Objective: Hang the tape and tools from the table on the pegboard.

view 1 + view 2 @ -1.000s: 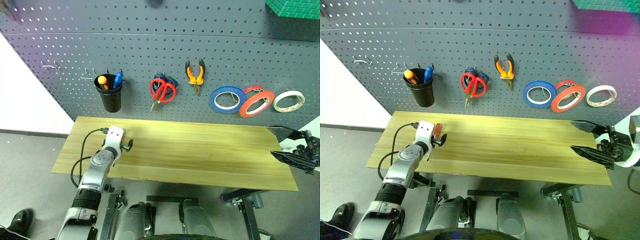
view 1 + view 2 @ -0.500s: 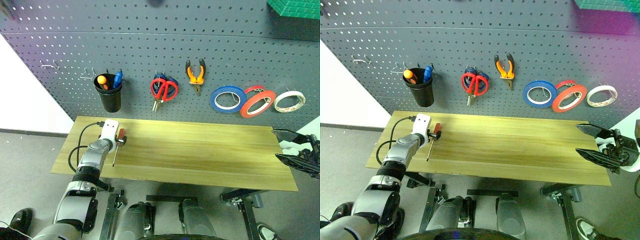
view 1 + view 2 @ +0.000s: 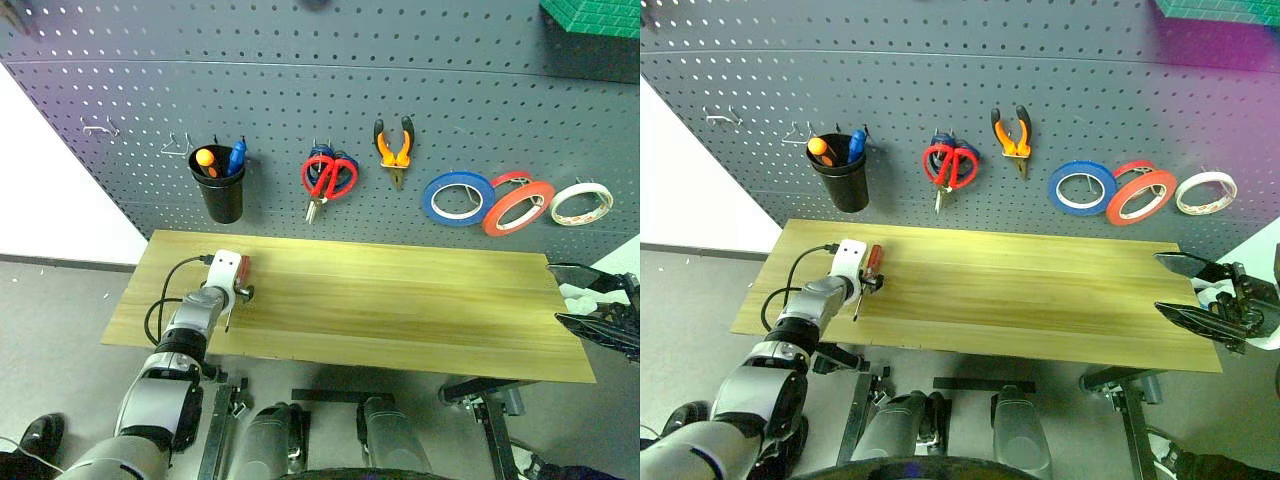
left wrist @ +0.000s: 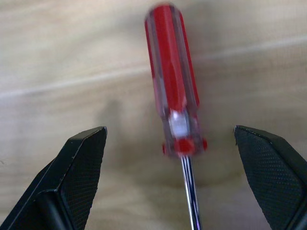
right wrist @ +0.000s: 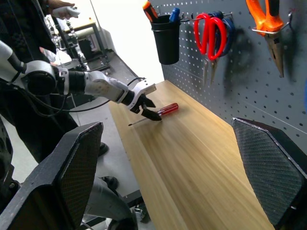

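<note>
While left gripper (image 4: 170, 179) straddles screwdriver (image 4: 171, 76), table (image 3: 420, 310) bare.

We see a left arm (image 3: 180, 350) of silver-grey rounded segments with black joint bands, ending in a white boxy wrist block (image 3: 226, 270). A black cable (image 3: 160, 312) loops beside the forearm. The fingers (image 4: 76, 167) are black wedges with finely dimpled pads; the right fingers (image 5: 266, 163) look alike.

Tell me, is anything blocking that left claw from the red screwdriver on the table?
Nothing visible. The left gripper is open, one finger on each side of the screwdriver, which lies on bare table.
</note>
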Controlling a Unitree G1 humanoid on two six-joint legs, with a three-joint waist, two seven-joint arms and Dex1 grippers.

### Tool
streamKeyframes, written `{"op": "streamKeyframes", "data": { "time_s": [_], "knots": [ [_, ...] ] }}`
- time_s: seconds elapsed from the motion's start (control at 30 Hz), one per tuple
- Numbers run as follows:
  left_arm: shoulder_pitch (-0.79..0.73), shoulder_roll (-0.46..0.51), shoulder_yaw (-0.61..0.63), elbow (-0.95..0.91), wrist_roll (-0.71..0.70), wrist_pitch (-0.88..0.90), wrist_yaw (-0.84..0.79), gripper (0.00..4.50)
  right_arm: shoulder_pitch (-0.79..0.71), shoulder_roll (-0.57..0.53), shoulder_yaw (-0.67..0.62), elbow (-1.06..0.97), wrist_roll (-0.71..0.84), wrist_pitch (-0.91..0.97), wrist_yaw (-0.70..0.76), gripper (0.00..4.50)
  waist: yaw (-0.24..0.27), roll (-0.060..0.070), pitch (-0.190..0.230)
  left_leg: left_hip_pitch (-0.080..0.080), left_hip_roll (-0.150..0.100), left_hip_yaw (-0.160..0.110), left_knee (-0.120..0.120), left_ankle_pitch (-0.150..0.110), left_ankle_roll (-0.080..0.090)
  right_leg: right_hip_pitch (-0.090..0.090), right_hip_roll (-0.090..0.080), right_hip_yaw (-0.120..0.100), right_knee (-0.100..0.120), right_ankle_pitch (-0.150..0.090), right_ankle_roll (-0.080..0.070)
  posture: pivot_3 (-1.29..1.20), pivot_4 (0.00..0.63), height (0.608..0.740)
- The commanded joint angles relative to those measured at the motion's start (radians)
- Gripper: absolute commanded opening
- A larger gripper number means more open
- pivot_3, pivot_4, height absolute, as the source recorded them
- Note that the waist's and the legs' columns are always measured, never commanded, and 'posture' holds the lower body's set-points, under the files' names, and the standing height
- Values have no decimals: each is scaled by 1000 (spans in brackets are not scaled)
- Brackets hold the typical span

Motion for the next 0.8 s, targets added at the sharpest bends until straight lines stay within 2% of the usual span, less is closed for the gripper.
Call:
{"op": "streamKeyframes", "data": {
  "time_s": [0.03, 0.1, 0.37, 0.63, 0.8],
  "knots": [
    [-29, 0, 0, 34, 7, -23, -1, 4053, 3, -24, -45, -24, 21, 5, 6, 4500, 0, -1, 1, 0, 0, 0, 0, 0, 0, 0, 0, 0, 0, 0, 0, -248, 187, 740],
    [-45, -1, 14, 65, -2, -20, 13, 3569, 3, -24, -46, -24, 21, 7, 6, 4500, 0, -2, 2, -1, 0, 0, 0, 0, 0, -1, 0, 0, -1, 0, 0, -249, 190, 740],
    [-55, -17, -4, 108, 9, -8, -4, 846, -7, -24, -50, -26, 15, 12, 6, 4500, -1, -2, 3, -2, 0, 0, -1, 0, 0, -2, 0, 0, 0, 0, 0, -253, 195, 740],
    [-7, -19, -19, 28, 10, -2, -39, 829, -19, -18, -45, -23, 12, 19, 6, 4500, -1, -2, 3, -2, 0, 0, -1, 0, 0, -2, 0, 0, -1, 0, 0, -246, 185, 740],
    [139, -28, -17, -235, -15, 36, -60, 829, -37, -12, -35, -13, 12, 21, 6, 4500, -2, -1, 3, -2, 0, 0, -2, 0, 0, -2, 0, 0, -1, 0, 0, -232, 173, 740]
  ]
}}
